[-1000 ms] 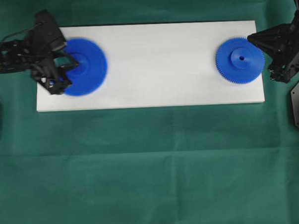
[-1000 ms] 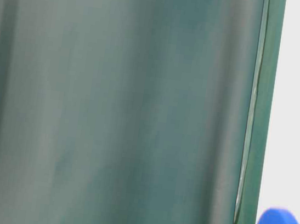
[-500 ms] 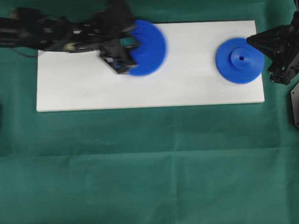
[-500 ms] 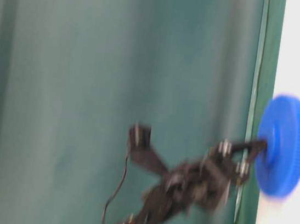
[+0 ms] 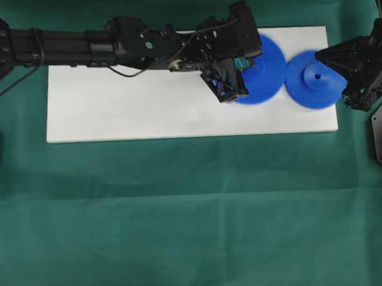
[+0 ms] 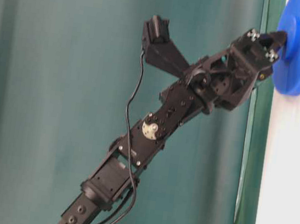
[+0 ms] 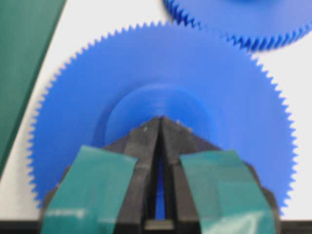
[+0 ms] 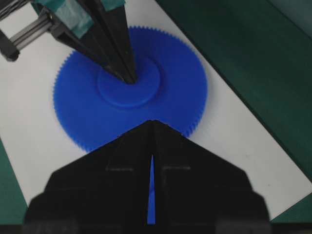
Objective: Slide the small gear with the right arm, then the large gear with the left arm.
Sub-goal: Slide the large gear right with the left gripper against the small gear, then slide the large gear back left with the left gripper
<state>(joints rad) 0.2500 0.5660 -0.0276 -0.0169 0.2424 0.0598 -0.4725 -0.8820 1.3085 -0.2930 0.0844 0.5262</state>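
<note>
Two bright blue toothed gears, large gear [image 5: 267, 69] and small gear [image 5: 315, 80], on white board [image 5: 126, 108]. Dark green cloth [image 5: 181, 213] beneath. Black left arm [image 5: 142, 44], teal tape patches on fingers [image 7: 90, 190]. Black right arm [image 5: 365, 62].

White board [image 5: 145, 110] on green cloth [image 5: 194, 212]
</note>
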